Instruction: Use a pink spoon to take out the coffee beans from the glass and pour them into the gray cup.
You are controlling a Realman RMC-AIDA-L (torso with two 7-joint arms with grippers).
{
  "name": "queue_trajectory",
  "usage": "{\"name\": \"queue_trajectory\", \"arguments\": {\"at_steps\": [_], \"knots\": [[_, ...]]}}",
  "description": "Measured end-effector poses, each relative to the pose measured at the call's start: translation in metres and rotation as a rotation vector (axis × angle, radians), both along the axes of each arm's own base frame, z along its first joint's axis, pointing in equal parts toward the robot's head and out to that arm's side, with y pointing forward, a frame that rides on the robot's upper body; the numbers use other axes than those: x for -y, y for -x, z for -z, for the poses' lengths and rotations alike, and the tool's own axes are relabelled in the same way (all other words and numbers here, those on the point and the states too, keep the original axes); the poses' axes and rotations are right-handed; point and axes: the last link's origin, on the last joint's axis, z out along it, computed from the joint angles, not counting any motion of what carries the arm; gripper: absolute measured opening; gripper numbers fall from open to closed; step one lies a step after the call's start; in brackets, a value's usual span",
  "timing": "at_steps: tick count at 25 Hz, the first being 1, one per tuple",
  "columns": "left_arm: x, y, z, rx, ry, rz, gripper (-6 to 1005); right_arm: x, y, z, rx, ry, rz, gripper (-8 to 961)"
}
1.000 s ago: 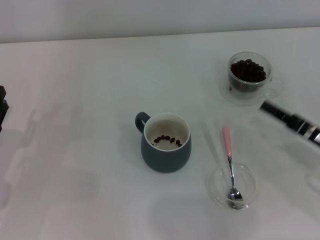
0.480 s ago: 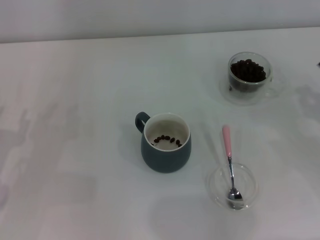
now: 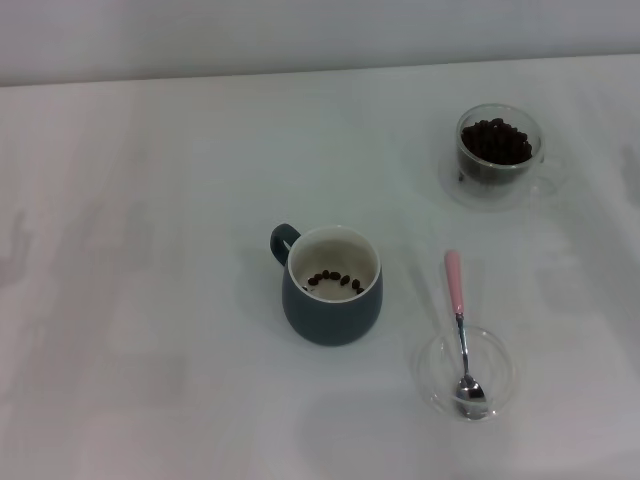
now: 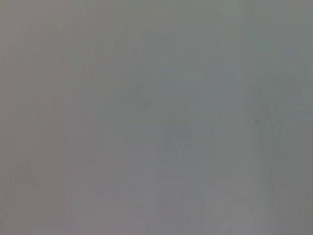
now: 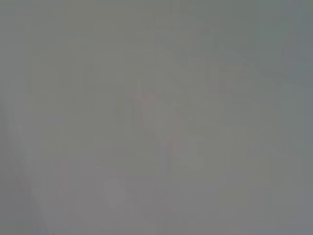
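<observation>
In the head view the gray cup stands mid-table, handle at its far left, with a few coffee beans on its cream bottom. The glass, heaped with dark coffee beans, stands at the far right on a clear saucer. The pink spoon lies near the right front, its metal bowl resting in a flat clear saucer and its pink handle pointing away. Neither gripper shows in any view. Both wrist views show only plain grey.
The white table stretches wide to the left of the gray cup. A pale wall runs along the table's far edge.
The right arm, which lay beside the glass a second ago, has drawn out of view to the right. The left arm's dark tip at the left edge has also gone.
</observation>
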Motion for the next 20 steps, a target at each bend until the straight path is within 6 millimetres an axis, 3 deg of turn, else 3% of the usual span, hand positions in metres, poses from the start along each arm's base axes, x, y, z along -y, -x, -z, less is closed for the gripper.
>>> {"name": "queue_trajectory", "arguments": {"at_steps": [6,12,14,20], "knots": [[-0.0002,-0.0005,-0.0004,0.012,-0.009,-0.001,600,-0.0023,-0.0013,-0.0014,0.171,-0.056,0.019,251],[0.0026,-0.0003,0.0039,0.014,0.005,-0.005,598,-0.0030,-0.0012,-0.0032,0.314,-0.077,0.018,458],[0.0069,-0.0001,0.0028,0.039,0.005,0.006,601,-0.0030,-0.0005,-0.0035,0.357,-0.083,0.012,690],[0.0077,-0.0033,-0.0022,0.073,-0.005,0.041,607,0.0005,-0.0024,-0.0053,0.413,-0.099,0.018,794]]}}
